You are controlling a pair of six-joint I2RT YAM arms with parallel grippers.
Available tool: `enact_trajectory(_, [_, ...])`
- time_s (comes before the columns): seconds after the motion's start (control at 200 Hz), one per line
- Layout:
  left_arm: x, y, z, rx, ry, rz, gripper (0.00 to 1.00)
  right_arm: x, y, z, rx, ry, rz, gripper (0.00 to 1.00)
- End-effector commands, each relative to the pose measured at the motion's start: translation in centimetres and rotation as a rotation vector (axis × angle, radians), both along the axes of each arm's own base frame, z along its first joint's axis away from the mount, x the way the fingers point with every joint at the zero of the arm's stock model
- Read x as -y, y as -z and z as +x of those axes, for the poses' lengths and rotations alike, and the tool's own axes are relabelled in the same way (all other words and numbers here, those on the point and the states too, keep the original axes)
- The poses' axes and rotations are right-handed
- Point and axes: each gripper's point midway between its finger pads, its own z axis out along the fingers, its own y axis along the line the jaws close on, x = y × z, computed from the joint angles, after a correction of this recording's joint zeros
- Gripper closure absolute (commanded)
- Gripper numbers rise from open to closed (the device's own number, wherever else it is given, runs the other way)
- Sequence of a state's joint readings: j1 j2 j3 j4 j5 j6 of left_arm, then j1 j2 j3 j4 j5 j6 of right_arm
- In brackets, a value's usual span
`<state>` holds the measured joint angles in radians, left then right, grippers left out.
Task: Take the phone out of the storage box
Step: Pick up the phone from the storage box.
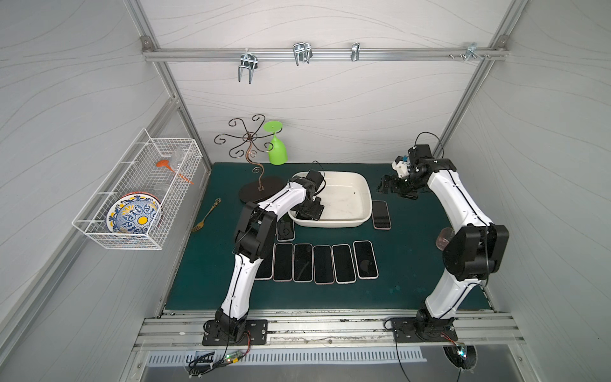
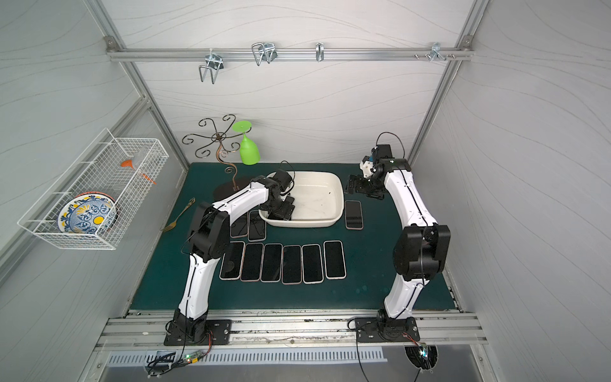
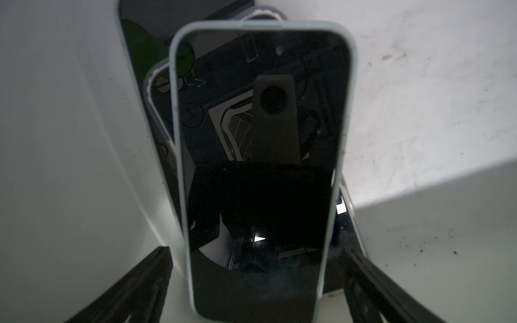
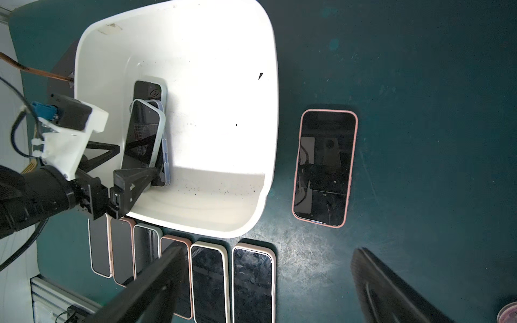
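Phones (image 4: 144, 134) stacked in storage box (image 4: 223, 84): three | left hand (image 4: 137, 159), right hand (image 4: 268, 250): spread wide, empty

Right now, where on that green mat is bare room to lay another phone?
Bare mat lies between the row of phones and the arm bases, and right of the row, near the pink-cased phone. Tight: between the row and the storage box, and under the left arm.

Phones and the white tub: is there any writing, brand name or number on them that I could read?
No readable text anywhere.
The top phone in the storage box, the row of phones and the pink-cased phone show only dark, reflecting screens. The box walls are plain.
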<state>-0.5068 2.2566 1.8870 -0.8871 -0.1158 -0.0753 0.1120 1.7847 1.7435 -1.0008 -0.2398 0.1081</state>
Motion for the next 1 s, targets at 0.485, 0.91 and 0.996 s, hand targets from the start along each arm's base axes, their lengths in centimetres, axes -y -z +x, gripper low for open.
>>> enact_trajectory(0.485, [0.9,0.2,0.3,0.026,0.008,-0.03,0.36,-1.5,-1.1,0.0,0.037,-0.038,0.018,0.01])
enact_trajectory(0.91, [1.4,-7.4,1.2,0.183,0.026,-0.115,0.52,-9.6,-0.4,-0.8,0.016,-0.172,0.148,0.01])
enact_trajectory(0.996, [1.5,-8.5,1.1,0.191,0.03,-0.125,0.53,-11.5,-0.1,-0.9,-0.001,-0.19,0.21,0.01])
